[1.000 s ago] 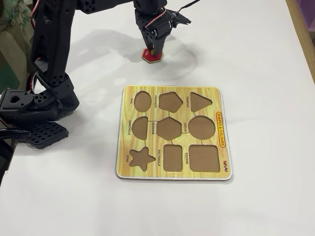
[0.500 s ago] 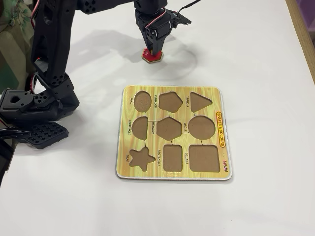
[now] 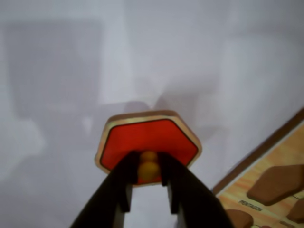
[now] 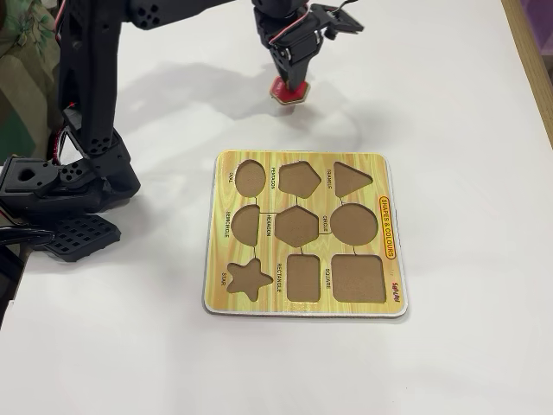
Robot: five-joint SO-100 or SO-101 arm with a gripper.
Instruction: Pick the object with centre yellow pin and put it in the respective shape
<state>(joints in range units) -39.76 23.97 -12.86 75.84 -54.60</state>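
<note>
A red hexagon piece (image 3: pixel 152 137) with a wooden rim and a yellow centre pin (image 3: pixel 148 170) lies on or just above the white table, behind the puzzle board in the fixed view (image 4: pixel 289 90). My gripper (image 3: pixel 148 166) comes down on it from above, and its black fingers (image 3: pixel 124 173) press on both sides of the pin. In the fixed view the gripper (image 4: pixel 289 79) covers part of the piece. The wooden shape board (image 4: pixel 302 158) lies in front of it with all recesses empty, and its hexagon recess (image 4: pixel 297 225) is in the middle.
The board's corner (image 3: pixel 280 147) with the pentagon recess (image 3: pixel 275 183) shows at the wrist view's lower right. The arm's black base (image 4: pixel 60 186) stands at the left of the fixed view. A wooden edge (image 4: pixel 529 52) runs along the table's right side.
</note>
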